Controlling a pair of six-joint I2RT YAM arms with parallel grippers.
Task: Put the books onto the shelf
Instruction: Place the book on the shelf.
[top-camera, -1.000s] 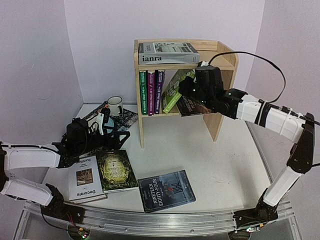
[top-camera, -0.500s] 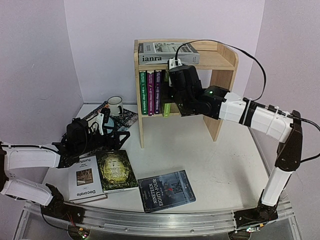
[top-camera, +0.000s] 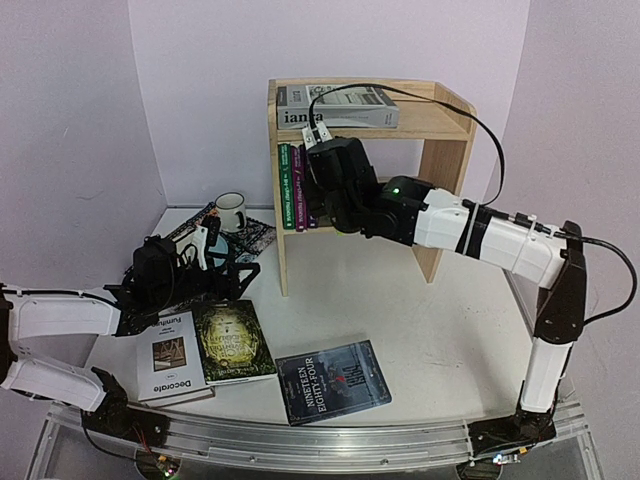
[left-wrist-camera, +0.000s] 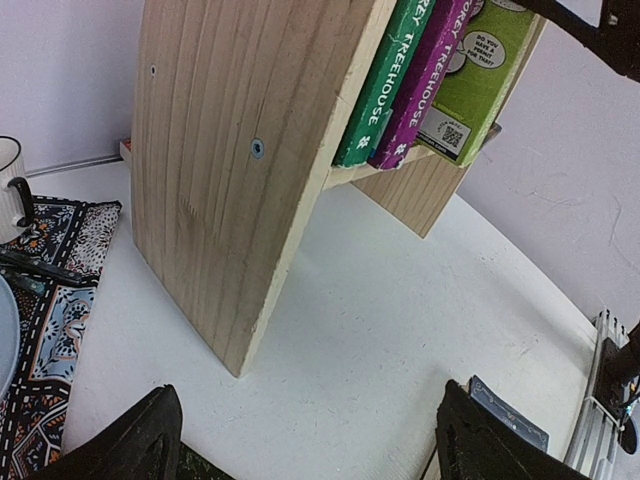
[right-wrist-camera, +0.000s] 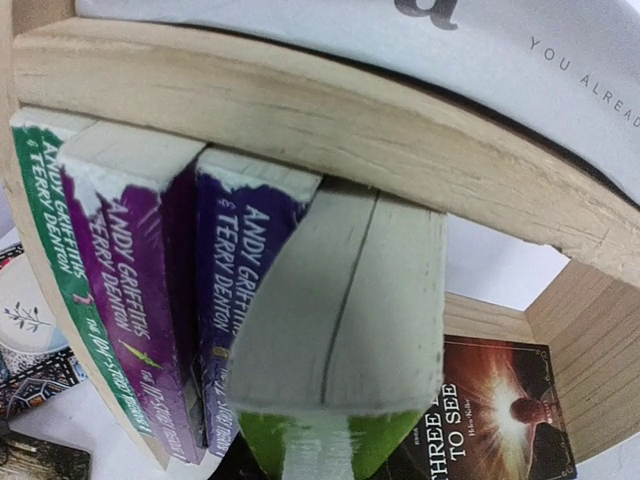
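My right gripper (top-camera: 322, 192) is inside the shelf's (top-camera: 452, 150) lower tier, shut on a bright green book (right-wrist-camera: 340, 310). The book stands about upright beside the dark purple book (right-wrist-camera: 235, 280), the purple book (right-wrist-camera: 130, 300) and the green book (right-wrist-camera: 50, 250). A dark book (right-wrist-camera: 490, 410) lies flat on that tier. The grey "ianra" book (top-camera: 340, 105) lies on top. On the table lie the white "Decorate" book (top-camera: 172, 358), a dark green-gold book (top-camera: 233, 340) and a dark blue book (top-camera: 333, 380). My left gripper (top-camera: 228, 268) hovers open and empty just behind them.
A white mug (top-camera: 231, 211) stands on a patterned mat (top-camera: 255, 238) left of the shelf. In the left wrist view the shelf's side panel (left-wrist-camera: 230, 150) rises close ahead, with bare white table (left-wrist-camera: 400, 300) to its right. Purple walls close in behind.
My right gripper has carried the bright green book leftward along the lower tier, from leaning at the right to upright against the standing books. The left arm has not moved.
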